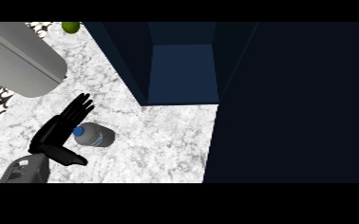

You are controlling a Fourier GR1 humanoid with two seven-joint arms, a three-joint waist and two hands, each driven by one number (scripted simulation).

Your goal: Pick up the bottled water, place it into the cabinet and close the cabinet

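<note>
In the head view, one hand (60, 128) was observed at the lower left, coming in on a grey forearm (24, 170); by its position it was taken to be the left hand, and no right hand showed anywhere. Its fingers were straight and spread, the thumb held out apart from them, and it had hold of nothing. The bottled water (93, 135) stood on the counter just beside the palm, in the gap between fingers and thumb, seen from above with its blue cap (79, 131) nearest the fingers; whether the hand touched it could not be told. The step in hand was judged to be the pick-up, with the grasp not yet made. The next move would call for the fingers and thumb to curl round the bottle's body before any lift, then a carry up and to the right toward the cabinet (181, 73), whose dark blue inside stood open, its door (288, 104) a broad dark panel at the right. The white marbled counter (161, 142) was bare between bottle and cabinet. A grey cylindrical object (24, 61) lay at the upper left, and a small green fruit (70, 26) sat at the top edge, both well apart from the bottle.
</note>
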